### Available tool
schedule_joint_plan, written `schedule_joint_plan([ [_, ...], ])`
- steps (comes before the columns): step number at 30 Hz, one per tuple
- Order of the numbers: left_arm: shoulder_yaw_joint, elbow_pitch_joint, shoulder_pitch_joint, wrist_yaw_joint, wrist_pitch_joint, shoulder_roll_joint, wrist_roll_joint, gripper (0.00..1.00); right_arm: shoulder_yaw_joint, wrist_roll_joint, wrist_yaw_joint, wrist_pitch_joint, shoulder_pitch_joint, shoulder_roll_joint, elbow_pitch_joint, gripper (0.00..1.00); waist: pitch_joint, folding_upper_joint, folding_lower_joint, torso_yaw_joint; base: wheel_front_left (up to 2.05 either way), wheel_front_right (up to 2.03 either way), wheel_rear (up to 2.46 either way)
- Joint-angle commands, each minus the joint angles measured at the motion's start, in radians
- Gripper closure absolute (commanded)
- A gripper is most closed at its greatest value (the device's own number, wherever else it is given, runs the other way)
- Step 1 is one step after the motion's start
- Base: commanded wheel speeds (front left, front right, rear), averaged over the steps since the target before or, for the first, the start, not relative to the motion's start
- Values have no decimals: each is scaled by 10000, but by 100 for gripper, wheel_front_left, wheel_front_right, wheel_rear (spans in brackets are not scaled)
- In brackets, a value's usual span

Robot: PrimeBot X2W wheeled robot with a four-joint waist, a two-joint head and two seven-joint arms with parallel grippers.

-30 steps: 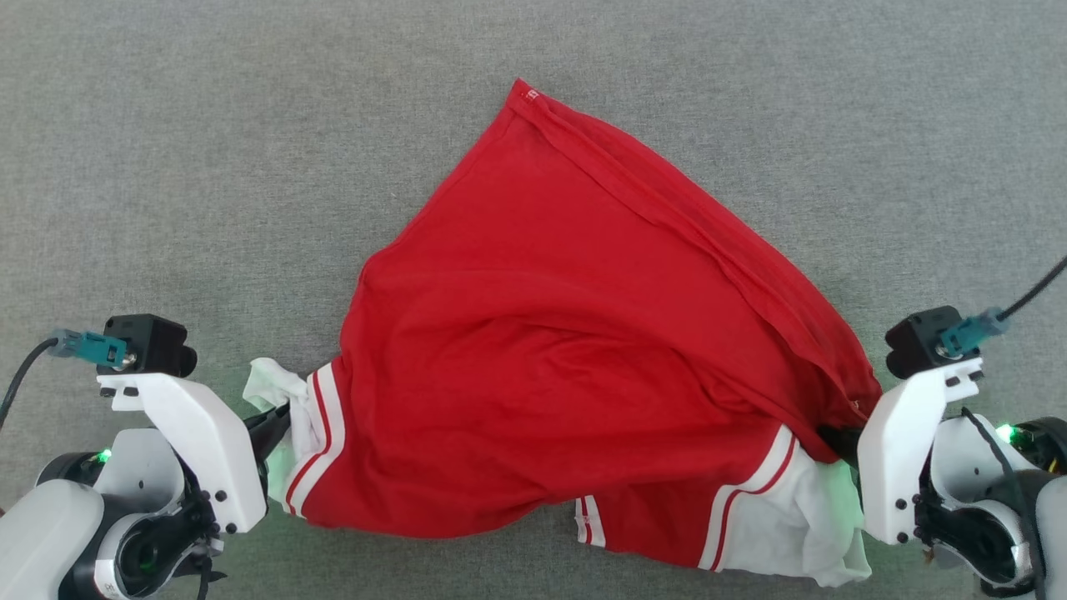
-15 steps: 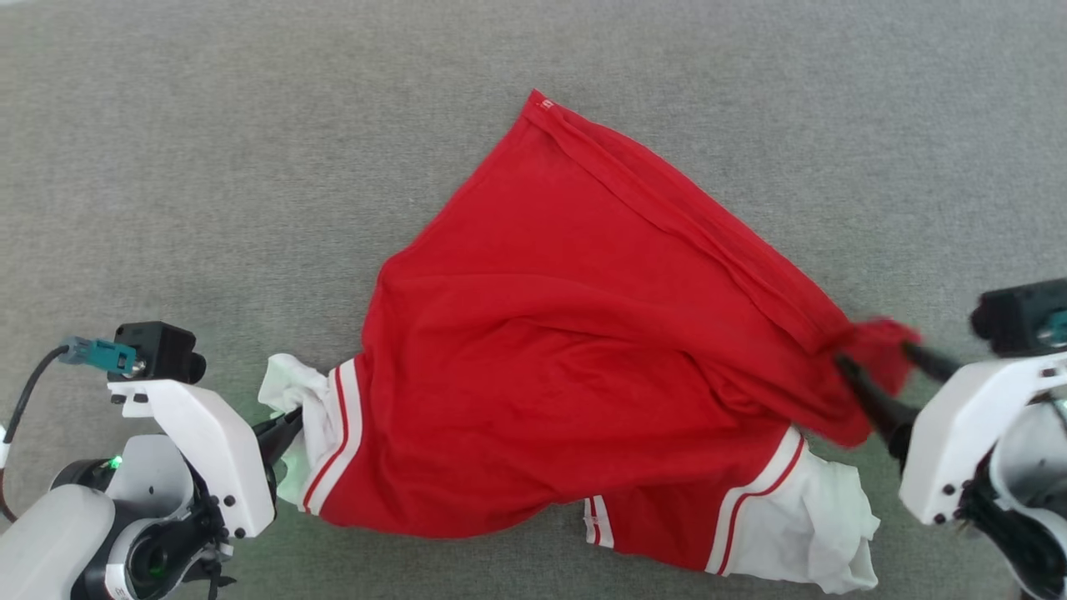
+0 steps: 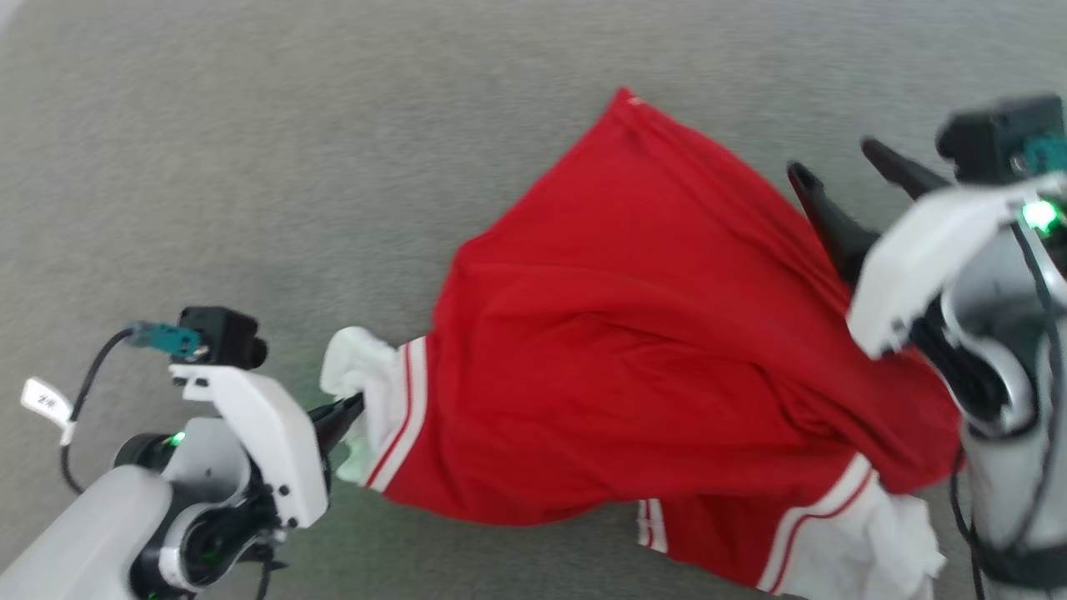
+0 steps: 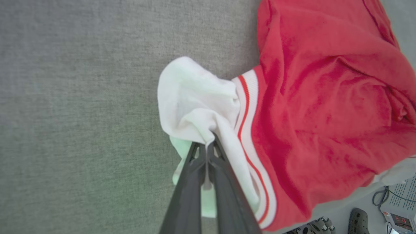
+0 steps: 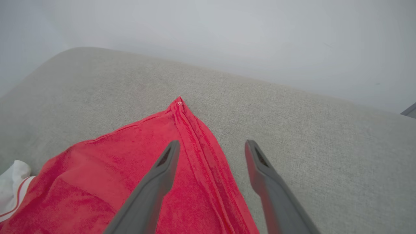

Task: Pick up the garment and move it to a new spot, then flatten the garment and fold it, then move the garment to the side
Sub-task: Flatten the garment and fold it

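The garment lies on the grey surface; the left gripper is clamped on its white sleeve end. The right gripper hangs above the hem, fingers apart.

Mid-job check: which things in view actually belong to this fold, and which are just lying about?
Job: garment, red with white sleeve ends; left gripper, shut on a white sleeve end; right gripper, open above its red edge.
Lying about: dark shoe, cable and a device with a red display, beyond the edge of the grey padded surface.
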Motion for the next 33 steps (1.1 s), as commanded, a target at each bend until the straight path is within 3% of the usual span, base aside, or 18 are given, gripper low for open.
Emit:
schedule_joint_plan([
  [1, -113, 78, -277, -123, 60, -161, 114, 100, 102, 104, -1, -259, -538, -2, 628, 0, 129, 0, 0, 536, 0, 0, 0],
  [6, -516, 431, -905, -523, 173, -717, 337, 100, 1019, 203, 0, -722, -2291, -555, 3160, 0, 296, 0, 0, 1383, 0, 0, 0],
  [12, -944, 1002, -1503, -1007, 226, -1402, 528, 100, 2258, 502, -1, -389, -4100, -1175, 6211, 0, 483, 0, 0, 2300, 0, 0, 0],
  [18, -1186, 1626, -1890, -1453, 133, -1939, 538, 100, 3644, 796, -1, 435, -5268, -1756, 8606, 0, 705, 0, 0, 2975, 0, 0, 0],
  [23, -1231, 2065, -2066, -1684, 56, -2179, 463, 100, 4945, 1336, 0, 1769, -5191, -1936, 10330, 0, 806, 0, 0, 3152, 0, 0, 0],
  [24, -1225, 2151, -2104, -1725, 37, -2206, 449, 100, 5180, 1493, 0, 2115, -5123, -1962, 10566, 8, 807, 0, 0, 3152, 0, 0, 0],
  [25, -1225, 2151, -2104, -1725, 37, -2206, 449, 100, 5180, 1493, 0, 2115, -5123, -1962, 10566, 8, 807, 0, 0, 3152, 0, 0, 0],
  [26, -1182, 2309, -2166, -1767, 41, -2194, 412, 100, 5477, 1811, 11, 2473, -5213, -2051, 10755, 100, 805, 0, 0, 3102, 0, 0, 0],
  [33, -870, 2614, -2795, -1771, 308, -1824, 410, 100, 5502, 2304, -26, 1494, -6284, -2409, 10223, 100, 620, 0, 0, 2599, 0, 0, 0],
])
